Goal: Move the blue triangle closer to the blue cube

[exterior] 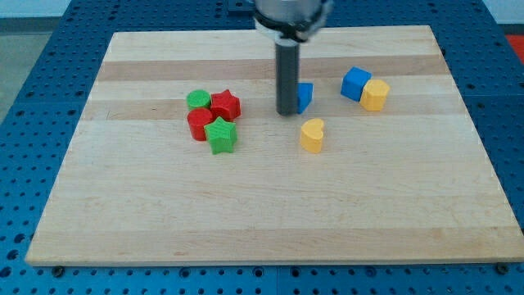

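While my tip [288, 112] touches the blue triangle [304, 96] from the view's left, the blue cube [355, 83] sits apart.

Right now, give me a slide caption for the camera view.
My tip against the blue triangle, blue cube to the view's right.

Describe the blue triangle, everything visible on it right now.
The blue triangle is mostly hidden: the rod stands in front of its left part, so only a small blue wedge shows at the rod's right edge. It looks like matte solid-coloured plastic. It sits flat on the wooden board, just above centre. My tip is against its left side, seemingly touching. The blue cube lies to its right, apart from it, and the yellow heart below, also apart.
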{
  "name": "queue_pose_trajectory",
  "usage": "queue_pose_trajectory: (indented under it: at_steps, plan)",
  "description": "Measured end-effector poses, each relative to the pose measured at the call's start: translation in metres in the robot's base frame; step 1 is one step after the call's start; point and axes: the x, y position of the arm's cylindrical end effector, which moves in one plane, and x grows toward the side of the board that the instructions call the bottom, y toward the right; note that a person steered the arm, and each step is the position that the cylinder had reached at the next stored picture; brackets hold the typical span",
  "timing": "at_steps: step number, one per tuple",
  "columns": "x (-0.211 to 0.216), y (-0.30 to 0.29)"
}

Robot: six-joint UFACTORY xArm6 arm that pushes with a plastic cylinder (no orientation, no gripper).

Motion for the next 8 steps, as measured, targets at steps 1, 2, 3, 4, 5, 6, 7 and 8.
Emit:
queue_pose_trajectory:
  at_steps: [1,2,3,4,5,6,7,8]
  plan:
    - [0.002,0.010]
    - [-0.017,0.039]
    - [-0.040,0.060]
    - [-0.034,0.060]
    - [-0.010,0.054]
    - [0.019,0.030]
    - [0.002,-0.002]
    - [-0.015,-0.011]
